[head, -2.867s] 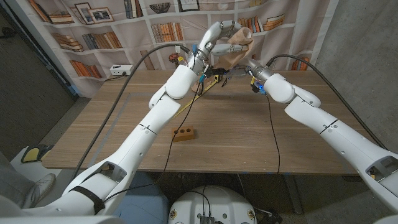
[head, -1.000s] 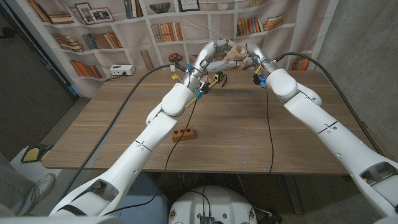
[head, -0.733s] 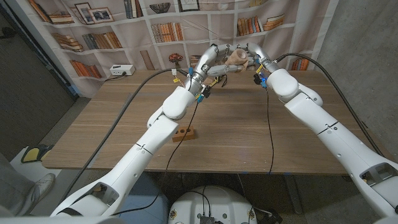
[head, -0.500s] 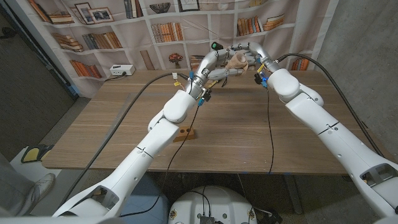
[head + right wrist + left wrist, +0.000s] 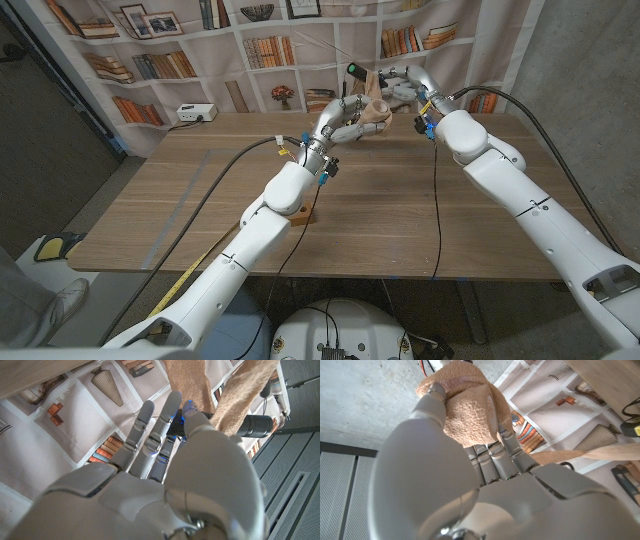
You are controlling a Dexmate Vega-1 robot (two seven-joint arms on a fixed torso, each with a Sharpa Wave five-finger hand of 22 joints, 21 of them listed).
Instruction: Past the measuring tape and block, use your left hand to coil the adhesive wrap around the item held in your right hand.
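Above the table's far edge, my left hand (image 5: 340, 122) grips a tan roll of adhesive wrap (image 5: 375, 108). Just beyond it my right hand (image 5: 405, 85) holds a black rod-shaped item (image 5: 354, 72) with a green light at its tip. In the left wrist view my left hand (image 5: 485, 485) has its fingers closed around the fuzzy roll (image 5: 467, 407), and a tan strip (image 5: 605, 453) runs off from it. In the right wrist view my right hand (image 5: 165, 490) holds the black item (image 5: 255, 425), and bands of wrap (image 5: 245, 387) hang across it.
The wooden table (image 5: 420, 200) lies below both arms, with a bookshelf backdrop behind it. A white box (image 5: 195, 112) stands at its far left. A yellow tape strip (image 5: 188, 283) shows by my left arm at the near edge. The yellow measuring tape case (image 5: 632, 425) lies on the table.
My right hand has moved up and my left hand down. The item's green-lit tip has risen into sight. My left forearm now covers part of the wooden block.
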